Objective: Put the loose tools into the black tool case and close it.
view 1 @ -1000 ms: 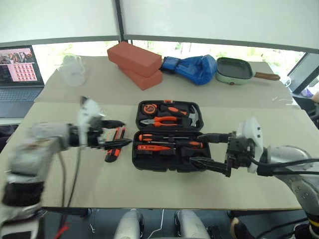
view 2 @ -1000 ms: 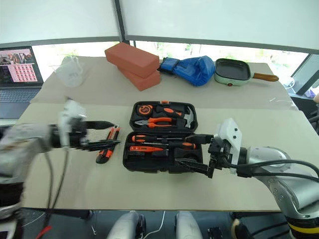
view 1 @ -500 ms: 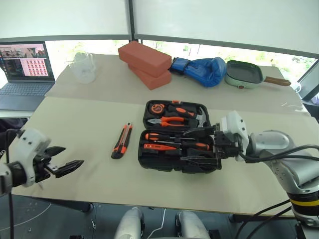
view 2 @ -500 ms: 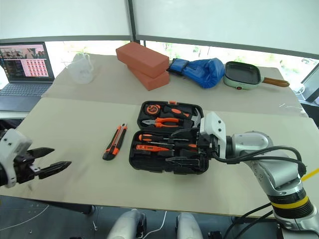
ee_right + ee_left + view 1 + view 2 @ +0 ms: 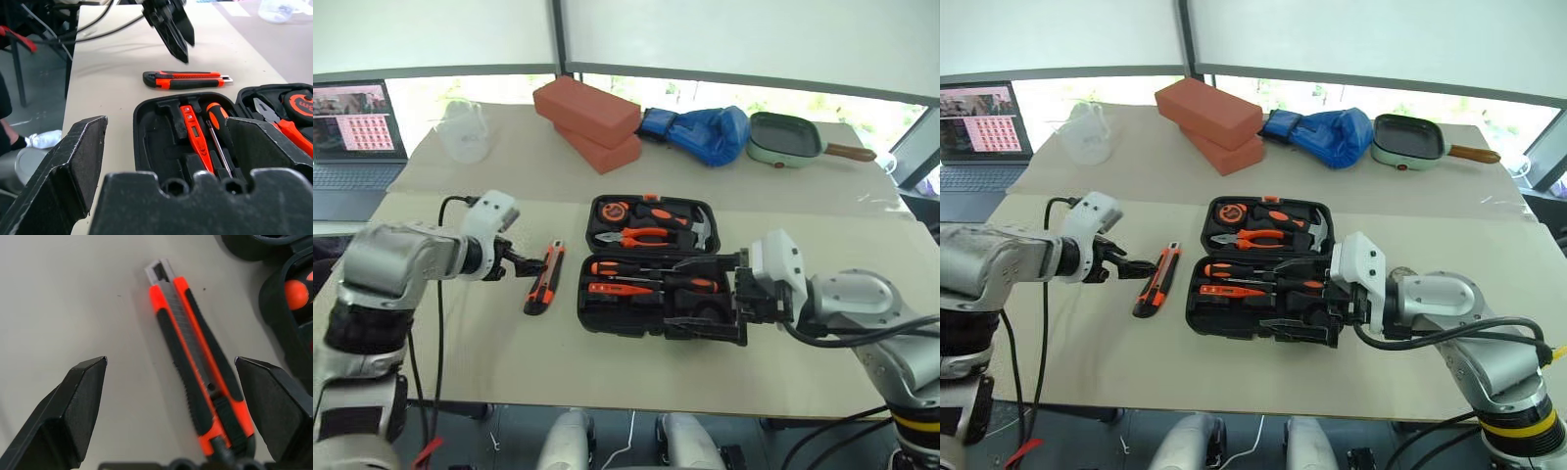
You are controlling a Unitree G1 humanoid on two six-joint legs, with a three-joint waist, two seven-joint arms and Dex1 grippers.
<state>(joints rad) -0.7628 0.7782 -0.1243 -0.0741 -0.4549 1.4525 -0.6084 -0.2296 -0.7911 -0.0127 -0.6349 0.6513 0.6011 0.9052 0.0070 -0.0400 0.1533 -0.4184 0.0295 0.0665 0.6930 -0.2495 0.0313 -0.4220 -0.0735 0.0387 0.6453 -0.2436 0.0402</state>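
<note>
- The black tool case (image 5: 651,266) is lying open on the table, with screwdrivers (image 5: 651,275) already sitting in its slots.
- The utility knife (image 5: 542,279) is lying loose just beside the case, so stowing it and closing the lid are left.
- The left gripper (image 5: 1136,267) is hanging spread and empty by the knife.
- The right gripper (image 5: 1295,302) is waiting released (holding nothing) at the case's near corner.

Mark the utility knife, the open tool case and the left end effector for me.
utility knife (image 5: 541,286): left eye view, middle of its orange-black body.
tool case (image 5: 622,320): left eye view, near half's black front rim.
left end effector (image 5: 1141,266): right eye view, between its open fingertips.
</note>
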